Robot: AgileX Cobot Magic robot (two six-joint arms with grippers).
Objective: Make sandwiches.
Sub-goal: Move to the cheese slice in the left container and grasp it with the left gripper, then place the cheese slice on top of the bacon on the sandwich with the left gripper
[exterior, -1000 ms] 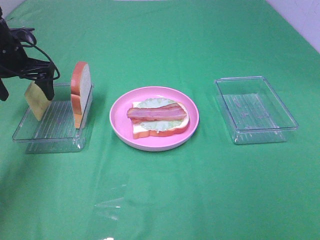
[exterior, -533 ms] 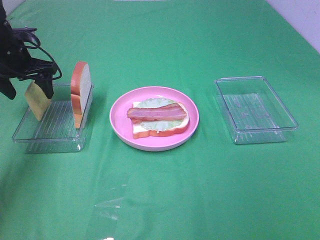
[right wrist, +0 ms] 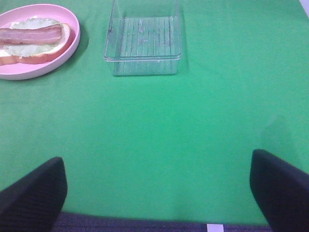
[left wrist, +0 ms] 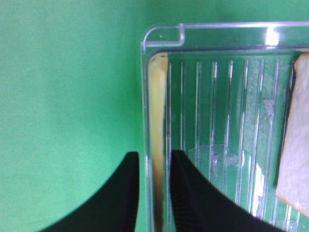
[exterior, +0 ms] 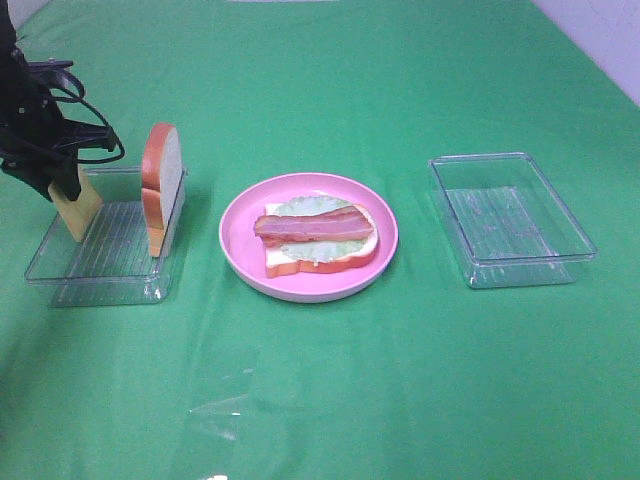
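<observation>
Green cloth [exterior: 320, 400] underlies everything; pale tiles [exterior: 605, 40] beyond

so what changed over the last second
The left gripper closed its jaws around the cheese slice standing in the left tray. The upright bread slice, the pink plate with its half-built sandwich and the right tray stayed put.
</observation>
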